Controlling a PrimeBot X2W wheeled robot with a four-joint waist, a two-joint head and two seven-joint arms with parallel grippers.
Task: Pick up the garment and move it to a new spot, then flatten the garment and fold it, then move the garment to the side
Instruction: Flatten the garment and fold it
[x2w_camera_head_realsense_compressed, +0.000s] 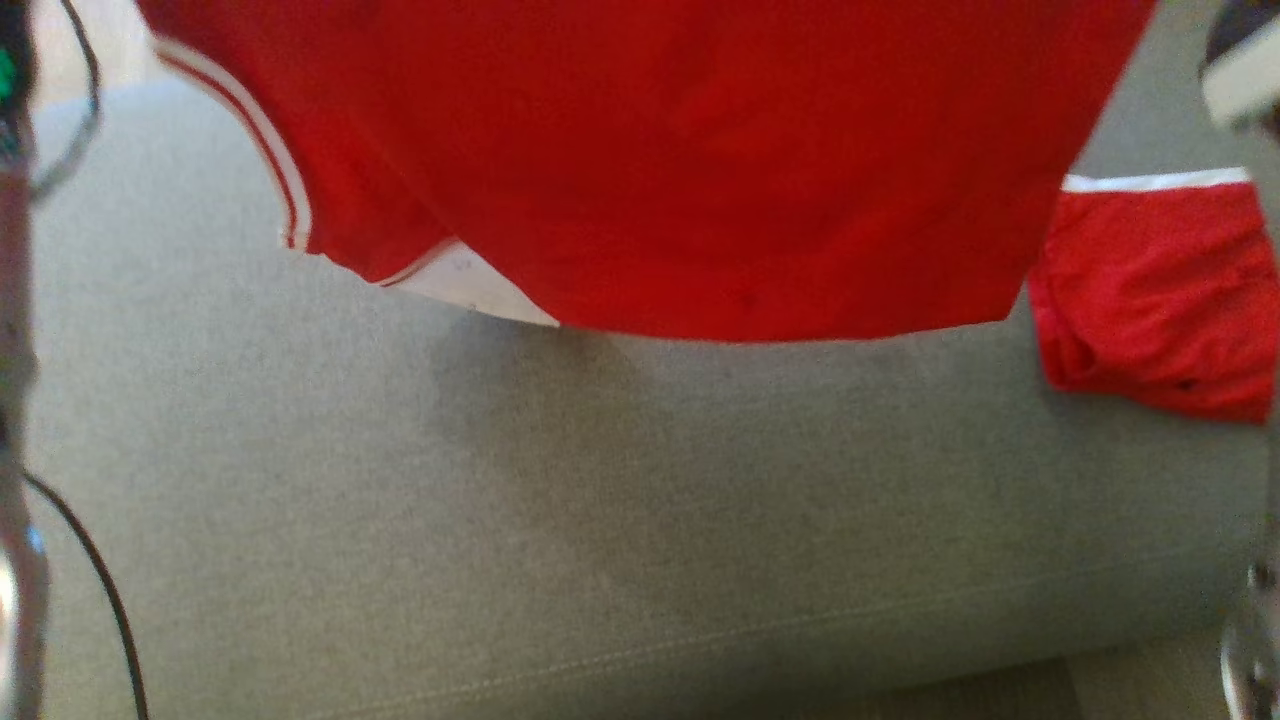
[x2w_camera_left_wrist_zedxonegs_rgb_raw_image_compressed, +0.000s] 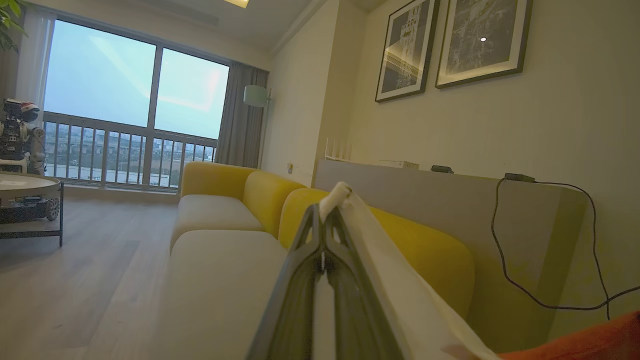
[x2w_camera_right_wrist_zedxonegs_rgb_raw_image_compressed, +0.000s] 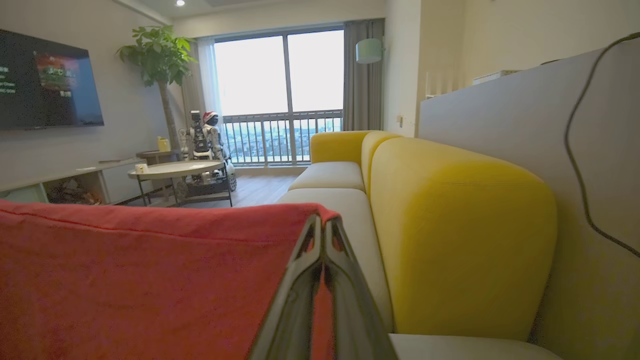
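The garment (x2w_camera_head_realsense_compressed: 700, 150), red with white trim at its armhole and collar, hangs spread out above the grey sofa seat (x2w_camera_head_realsense_compressed: 500, 520); its lower hem is off the cushion. In the left wrist view my left gripper (x2w_camera_left_wrist_zedxonegs_rgb_raw_image_compressed: 326, 207) is shut on a white trimmed edge of the garment (x2w_camera_left_wrist_zedxonegs_rgb_raw_image_compressed: 385, 270), and red cloth (x2w_camera_left_wrist_zedxonegs_rgb_raw_image_compressed: 590, 340) shows at the lower right. In the right wrist view my right gripper (x2w_camera_right_wrist_zedxonegs_rgb_raw_image_compressed: 322, 222) is shut on the top edge of the garment (x2w_camera_right_wrist_zedxonegs_rgb_raw_image_compressed: 150, 280), which stretches away to the left.
A second red piece of clothing (x2w_camera_head_realsense_compressed: 1150, 290) with a white band lies on the seat at the right. The yellow sofa backrest (x2w_camera_right_wrist_zedxonegs_rgb_raw_image_compressed: 450, 225) and a grey panel (x2w_camera_left_wrist_zedxonegs_rgb_raw_image_compressed: 550, 240) with a black cable stand behind. A round coffee table (x2w_camera_right_wrist_zedxonegs_rgb_raw_image_compressed: 175, 170) and another robot (x2w_camera_right_wrist_zedxonegs_rgb_raw_image_compressed: 205, 135) stand by the window.
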